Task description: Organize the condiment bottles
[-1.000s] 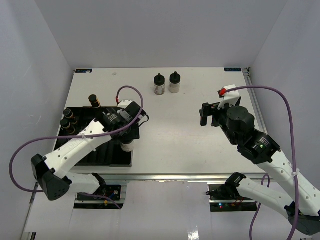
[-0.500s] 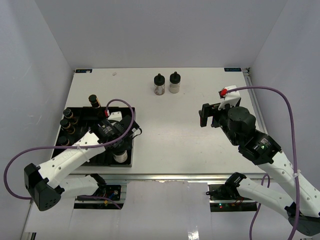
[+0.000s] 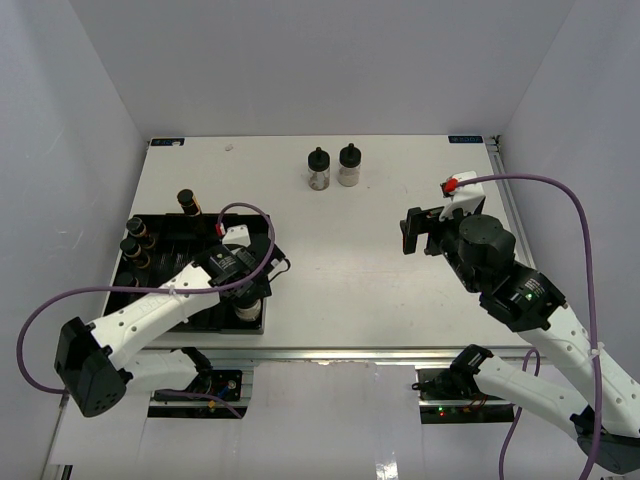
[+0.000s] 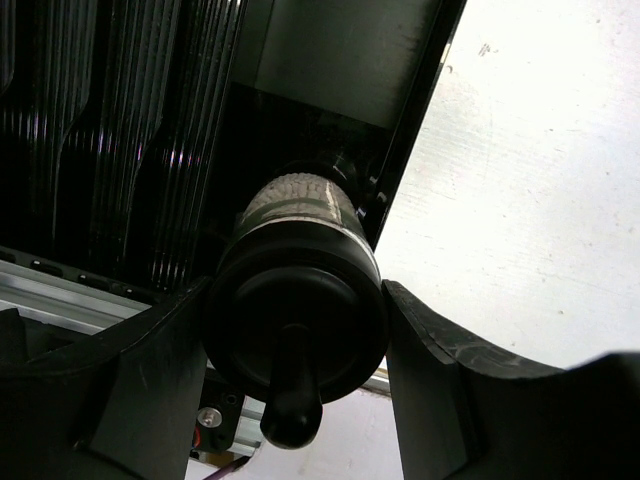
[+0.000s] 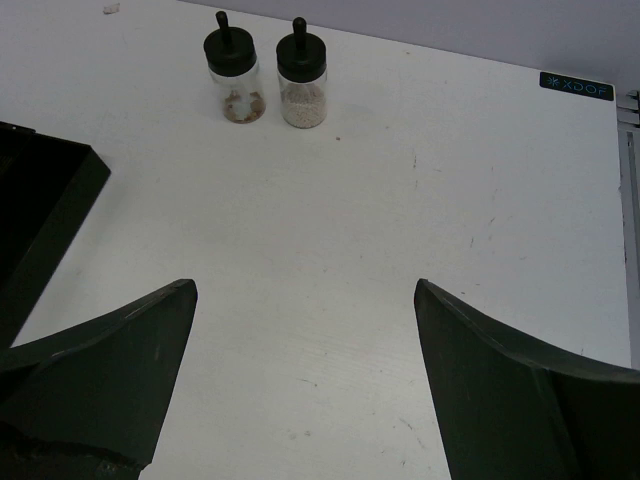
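White table point(image 3: 350, 260), scuffed and speckled, boxed in by pale grey walls point(image 3: 300, 60). Black tray point(image 3: 180, 240) sits lower left of the overhead frame. Slim bottles point(image 3: 140, 232) stand along its left side; one more slim bottle point(image 3: 187, 202) at its top edge, in or out I cannot tell.

Left gripper point(image 3: 250, 296) over the tray's lower-right corner, fingers point(image 4: 150, 370) closed against the cap of a squat bottle point(image 4: 295, 320). Its wrist view shows the bottle's body running down into the corner slot, just inside the rim; overhead, the arm hides most of it.

Right gripper point(image 3: 415, 232) centre right, spread wide, holding nothing. Its wrist view shows two squat bottles point(image 5: 302, 80) side by side at upper left; overhead they stand top centre, near the far edge, well apart from both grippers
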